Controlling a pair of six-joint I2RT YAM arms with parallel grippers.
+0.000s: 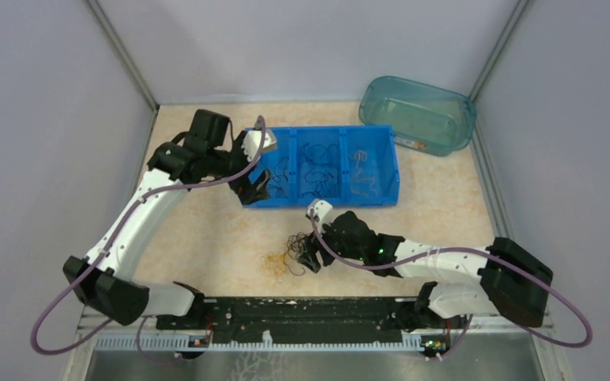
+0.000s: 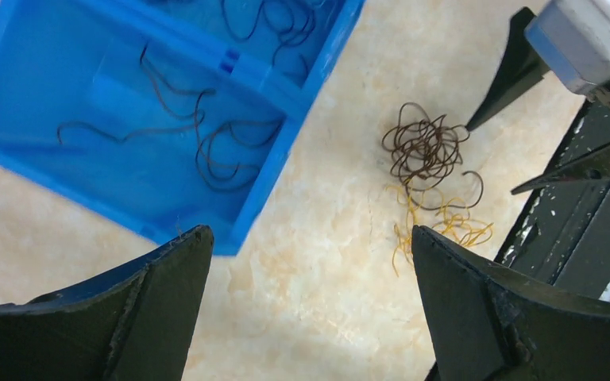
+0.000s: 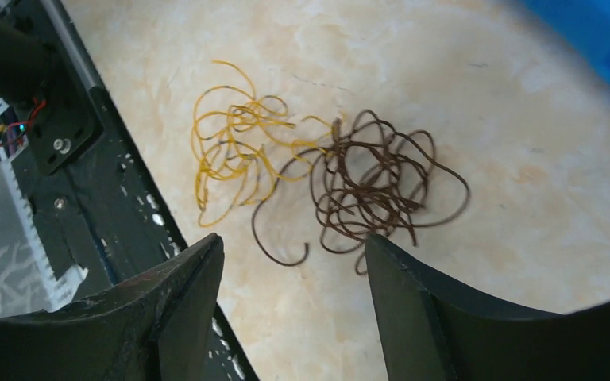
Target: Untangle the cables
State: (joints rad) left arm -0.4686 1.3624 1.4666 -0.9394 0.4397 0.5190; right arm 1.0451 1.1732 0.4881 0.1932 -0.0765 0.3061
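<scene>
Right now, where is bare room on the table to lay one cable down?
Free: the patch between the left arm, the tray and the tangle; also the patch right of the tray, between the tub and the right arm. Crowded: by the rail, where the right hand hovers at the tangle.

Soft, even light with only faint shadows fills all views; in the right wrist view the blue bin (image 3: 604, 40) at one o'clock is blurred.
</scene>
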